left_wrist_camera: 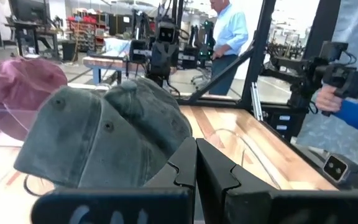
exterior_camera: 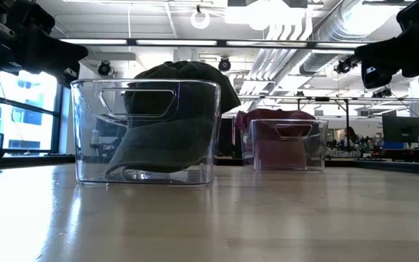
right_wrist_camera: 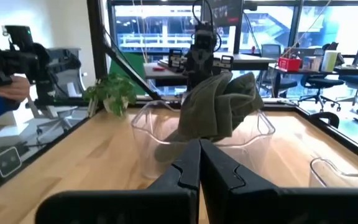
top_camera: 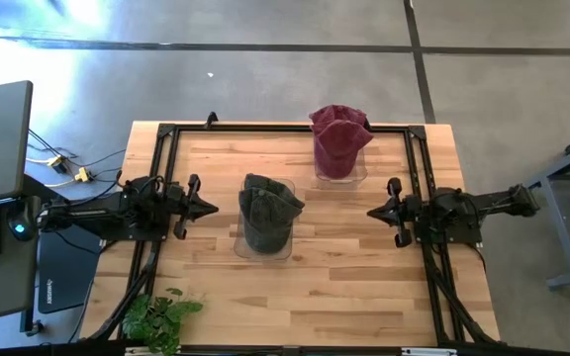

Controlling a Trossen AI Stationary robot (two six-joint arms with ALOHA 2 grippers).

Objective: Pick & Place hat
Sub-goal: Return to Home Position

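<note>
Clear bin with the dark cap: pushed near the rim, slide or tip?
Probably slides: the bin sits flat on the smooth wooden table, base nearly rim-wide. Likely light: thin clear walls, only a cloth cap inside. The cap bulges above the rim, so a high push may squash it.

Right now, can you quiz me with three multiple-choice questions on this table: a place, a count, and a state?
1. Where is the dark cap? A) in the middle bin B) on bare wood C) on the floor
2. How many clear bins? A) one B) two C) four
3. How are the left end effector and right end effector? A) both shut, empty B) both wide open C) each gripping a cap
Answers: 1 A, clear walls surround the cap; 2 B, the middle one and a far bin holding the maroon cap; 3 A, each wrist view shows it closed with nothing held.
</note>
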